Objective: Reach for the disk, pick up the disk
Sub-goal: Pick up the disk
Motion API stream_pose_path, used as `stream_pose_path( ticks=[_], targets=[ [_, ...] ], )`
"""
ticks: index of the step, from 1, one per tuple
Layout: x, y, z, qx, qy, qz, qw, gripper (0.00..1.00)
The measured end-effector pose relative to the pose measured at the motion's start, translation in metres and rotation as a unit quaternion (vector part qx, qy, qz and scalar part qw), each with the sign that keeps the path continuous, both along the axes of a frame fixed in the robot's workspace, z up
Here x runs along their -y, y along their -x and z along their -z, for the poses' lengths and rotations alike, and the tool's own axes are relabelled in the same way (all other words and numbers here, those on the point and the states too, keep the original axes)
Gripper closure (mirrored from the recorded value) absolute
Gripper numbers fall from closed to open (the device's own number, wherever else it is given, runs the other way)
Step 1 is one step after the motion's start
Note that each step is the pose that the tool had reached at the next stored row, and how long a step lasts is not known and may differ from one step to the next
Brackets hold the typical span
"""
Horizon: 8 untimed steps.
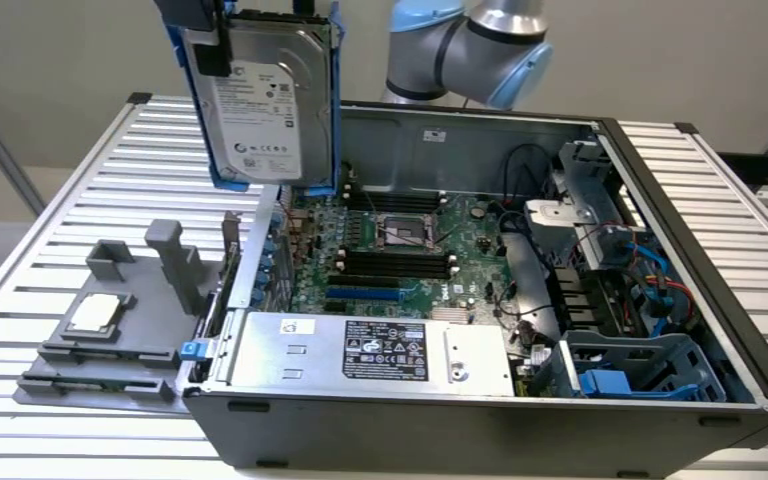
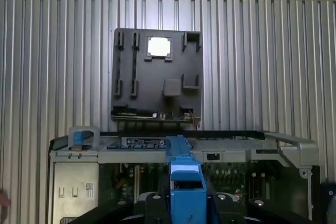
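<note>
The gripper grips the silver-grey metal disk in its blue plastic frame, high above the open computer case. The pick-up looks done.

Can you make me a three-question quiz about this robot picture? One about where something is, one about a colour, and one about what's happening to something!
1. Where is the small square silver chip?
A. On the grey plastic tray beside the computer case
B. Inside the computer case
C. On top of the power supply box

2. What colour is the plastic carrier around the rectangular silver-grey metal disk?
A. Red
B. Bright blue
C. Yellow

3. What is happening to the disk?
A. It lies flat on the tray
B. It sits in the case's drive bay
C. It is held upright in the air above the open black computer case

Answers:
1. A, the chip rests on the grey plastic tray on the exterior view's left.
2. B, blue edges frame the disk.
3. C, the hand grips the blue carrier and the open case sits beneath the disk.
</note>
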<state>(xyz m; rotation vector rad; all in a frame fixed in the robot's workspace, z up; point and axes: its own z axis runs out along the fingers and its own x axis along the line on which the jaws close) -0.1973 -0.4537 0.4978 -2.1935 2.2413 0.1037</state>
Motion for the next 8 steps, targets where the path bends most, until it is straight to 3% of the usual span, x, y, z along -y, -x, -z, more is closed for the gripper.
stream_pose_path(
  ticks=[8],
  targets=[
    [0.0107, -0.036, -0.0009, 0.0000, -0.0002, 0.000, 1.0000, 0.67]
  ],
)
